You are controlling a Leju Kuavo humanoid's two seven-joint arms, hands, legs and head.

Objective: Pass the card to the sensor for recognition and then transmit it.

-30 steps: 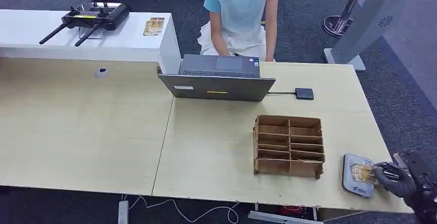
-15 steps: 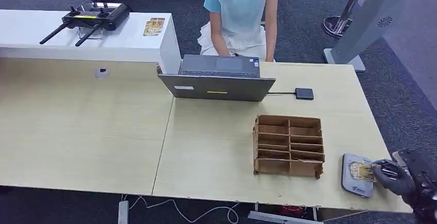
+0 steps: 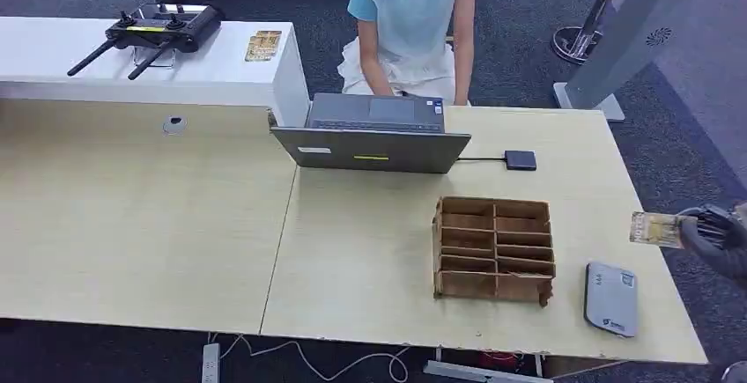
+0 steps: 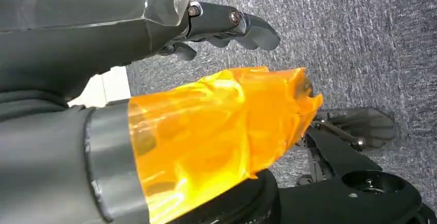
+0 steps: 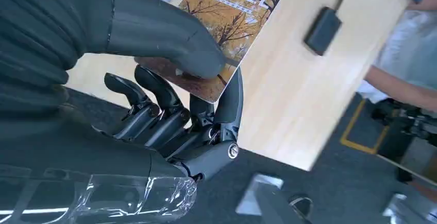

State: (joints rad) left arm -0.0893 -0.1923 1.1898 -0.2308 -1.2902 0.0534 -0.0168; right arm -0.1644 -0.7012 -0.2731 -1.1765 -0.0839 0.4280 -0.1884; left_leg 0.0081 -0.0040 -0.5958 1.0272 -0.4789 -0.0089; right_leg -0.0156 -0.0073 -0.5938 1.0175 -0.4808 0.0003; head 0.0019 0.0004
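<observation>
Pinching the card [image 3: 655, 230] between thumb and fingers [image 5: 229, 103], the right hand [image 3: 715, 240] is holding it above the table's [image 3: 370, 251] right edge, apart from the sensor [image 3: 611, 298]. Left hand [image 4: 227, 26] is hanging with fingers loosely curled, holding nothing.

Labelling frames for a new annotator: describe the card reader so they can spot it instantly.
Start at the desk and find the brown cardboard organizer on its right half. The reader lies flat just right of it, near the desk's front right corner. It is a grey rounded slab, paler and larger than the small black box by the laptop.
</observation>
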